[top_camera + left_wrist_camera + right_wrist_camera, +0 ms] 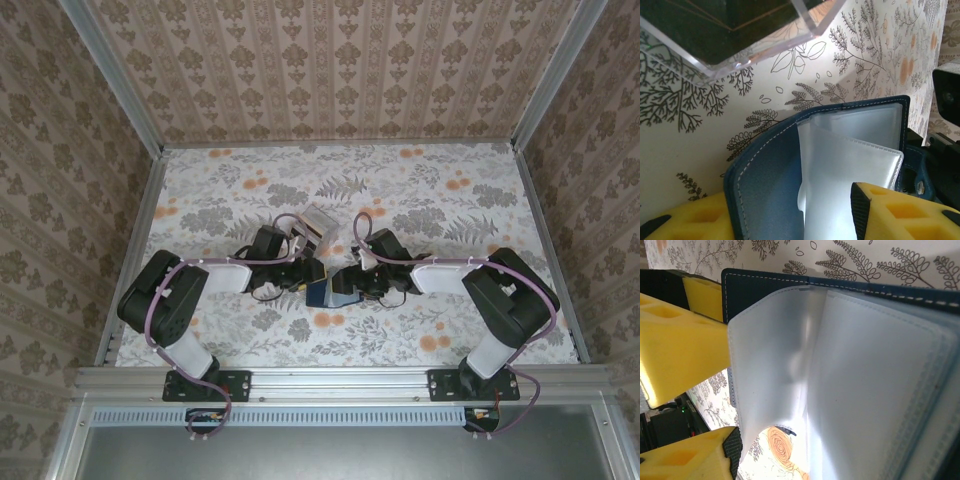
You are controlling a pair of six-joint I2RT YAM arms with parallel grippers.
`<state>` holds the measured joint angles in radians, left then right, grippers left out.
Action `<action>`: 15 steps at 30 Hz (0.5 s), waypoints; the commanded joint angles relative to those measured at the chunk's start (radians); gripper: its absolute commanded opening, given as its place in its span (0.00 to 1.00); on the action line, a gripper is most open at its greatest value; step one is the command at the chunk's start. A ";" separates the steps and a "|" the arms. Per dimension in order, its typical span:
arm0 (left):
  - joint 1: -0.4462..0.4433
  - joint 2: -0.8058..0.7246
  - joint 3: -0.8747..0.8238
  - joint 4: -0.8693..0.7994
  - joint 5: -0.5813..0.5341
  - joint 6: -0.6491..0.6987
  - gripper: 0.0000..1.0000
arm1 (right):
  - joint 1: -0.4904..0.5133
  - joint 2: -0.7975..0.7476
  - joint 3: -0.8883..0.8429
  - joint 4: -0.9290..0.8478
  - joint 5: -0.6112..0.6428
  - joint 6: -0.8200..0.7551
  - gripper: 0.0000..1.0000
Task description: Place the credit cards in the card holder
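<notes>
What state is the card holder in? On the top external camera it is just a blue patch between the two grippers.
Observer: The card holder is open. The right wrist view shows its translucent sleeves spread out from the blue cover.
Operator: Anything in those sleeves?
Observer: They look blank and let light through in both wrist views. I can make out nothing inside them.
Operator: Where is the left gripper relative to it?
Observer: In the left wrist view, the left gripper has its yellow fingers apart, with the holder's cover and sleeves between them.
</notes>
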<state>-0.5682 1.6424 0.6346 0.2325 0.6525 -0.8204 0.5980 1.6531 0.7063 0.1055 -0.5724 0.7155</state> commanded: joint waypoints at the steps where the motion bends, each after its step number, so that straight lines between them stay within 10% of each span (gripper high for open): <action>1: 0.006 -0.011 0.024 0.021 0.028 -0.019 0.54 | 0.011 0.005 0.017 -0.008 0.046 -0.012 0.74; 15: 0.014 -0.014 0.018 0.041 0.031 -0.030 0.58 | 0.045 0.001 0.060 -0.053 0.032 -0.070 0.81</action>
<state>-0.5629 1.6428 0.6434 0.2592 0.6624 -0.8394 0.6361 1.6543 0.7399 0.0925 -0.5686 0.6746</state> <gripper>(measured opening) 0.573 0.814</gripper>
